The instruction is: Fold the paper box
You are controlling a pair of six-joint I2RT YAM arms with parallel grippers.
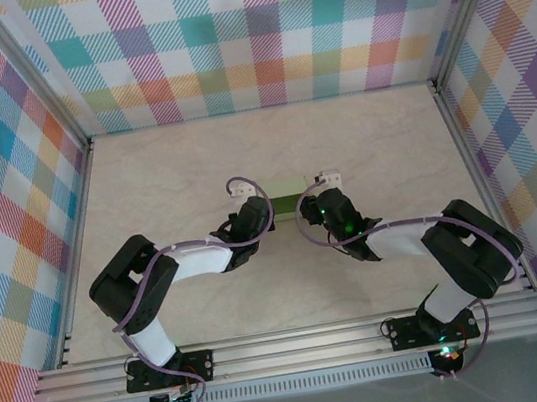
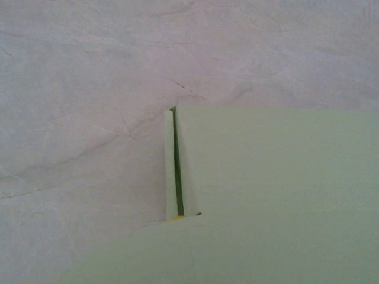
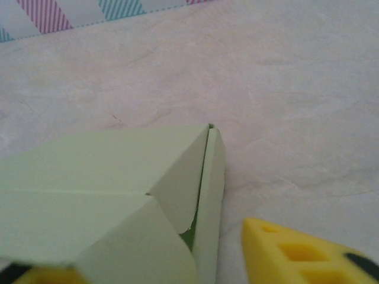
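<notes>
**Work surface.** The table is a pale, marble-patterned board, enclosed on the left, right and far sides by checked walls.

**Paper box.** The paper box lies near the middle of the table, between the two arm tips. In the top view it shows as a blocky pale-green shape with a darker green band running left to right. In the left wrist view its flat top face occupies the lower right. At the left end of the box a narrow flap stands beside the main panel, separated from it by a thin dark slit. In the right wrist view the right end is partly folded: angled flaps meet at a crease and the end is not fully closed.

**Left gripper.** The left gripper sits at the left end of the box. Its jaws are together. Whether they pinch the card cannot be told.

**Right gripper.** The right gripper sits at the right end of the box. In its wrist view the yellow fingers stand apart. The right-hand finger is clear of the box, with bare table showing between them. The other finger is mostly covered by the card at the near left corner. The box end lies between the two fingers, unclamped.
</notes>
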